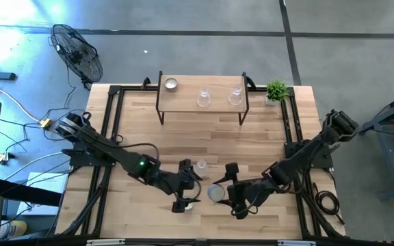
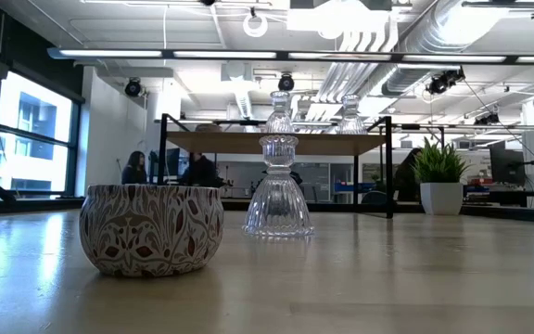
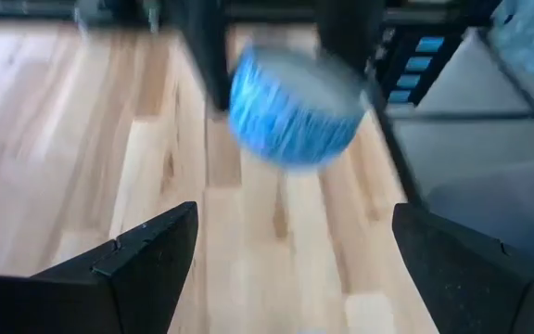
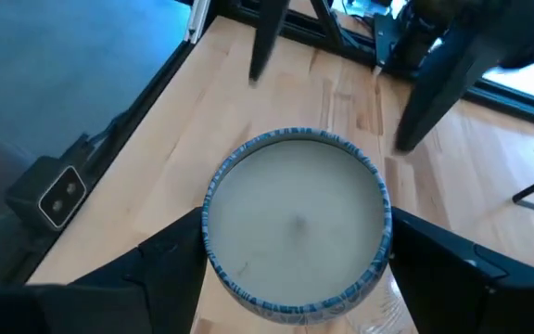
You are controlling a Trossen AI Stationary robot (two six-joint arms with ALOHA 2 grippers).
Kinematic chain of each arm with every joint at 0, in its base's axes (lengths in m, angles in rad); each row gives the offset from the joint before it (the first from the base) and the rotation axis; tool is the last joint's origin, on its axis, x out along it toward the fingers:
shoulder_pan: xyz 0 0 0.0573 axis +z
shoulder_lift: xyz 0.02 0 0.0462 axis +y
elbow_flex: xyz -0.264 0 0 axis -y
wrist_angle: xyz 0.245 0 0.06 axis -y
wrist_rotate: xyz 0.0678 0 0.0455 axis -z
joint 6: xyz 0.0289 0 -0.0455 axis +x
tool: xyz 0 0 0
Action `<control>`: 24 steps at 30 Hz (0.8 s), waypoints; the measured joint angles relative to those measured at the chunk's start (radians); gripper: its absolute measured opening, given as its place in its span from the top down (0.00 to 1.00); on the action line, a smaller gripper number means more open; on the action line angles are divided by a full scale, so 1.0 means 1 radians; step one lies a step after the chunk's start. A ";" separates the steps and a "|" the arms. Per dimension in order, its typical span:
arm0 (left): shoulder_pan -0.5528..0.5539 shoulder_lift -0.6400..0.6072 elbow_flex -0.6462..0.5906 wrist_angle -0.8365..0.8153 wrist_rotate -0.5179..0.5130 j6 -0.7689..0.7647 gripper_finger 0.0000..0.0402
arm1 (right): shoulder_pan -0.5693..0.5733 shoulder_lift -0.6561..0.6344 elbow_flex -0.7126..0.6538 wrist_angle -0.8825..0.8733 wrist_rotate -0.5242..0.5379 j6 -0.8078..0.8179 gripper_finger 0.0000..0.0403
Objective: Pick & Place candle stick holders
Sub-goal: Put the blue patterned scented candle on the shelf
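tealight cup with a blue patterned wall and a pale wax top (image 4: 295,221) sits between the two dark fingers of the right pincer (image 1: 232,198), which is closed on it; the pads press its sides. in the high view this cup (image 1: 215,193) is near the front edge of the light wooden worktop (image 1: 204,140). just beside the cup, on its other side, the left pincer (image 1: 185,200) hangs with its fingers spread wide and nothing between them; its wrist view shows the blue cup (image 3: 290,107) ahead of the open fingers, apart from them. a clear glass stemmed holder (image 1: 200,165) stands upright on the worktop just behind the cup, towards the shelf. in the low view that bell-shaped glass holder (image 2: 278,188) stands behind a short round cup with a white and brown leaf pattern (image 2: 152,228). well behind the blue cup, a small raised wooden shelf on dark legs (image 1: 202,101) carries one more round tealight cup (image 1: 171,84) and two clear glass stemmed holders (image 1: 204,98) (image 1: 235,96). a small green plant in a white pot (image 1: 276,89) stands beside the shelf.
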 joint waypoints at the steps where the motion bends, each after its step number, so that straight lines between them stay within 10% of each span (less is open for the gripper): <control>1: 0.000 0.000 -0.002 -0.010 0.001 -0.003 0.12 | 0.000 0.000 0.004 0.003 0.000 -0.002 0.30; 24: -0.014 0.052 0.000 0.053 -0.244 0.252 0.12 | -0.088 0.000 0.020 0.019 -0.086 0.036 0.30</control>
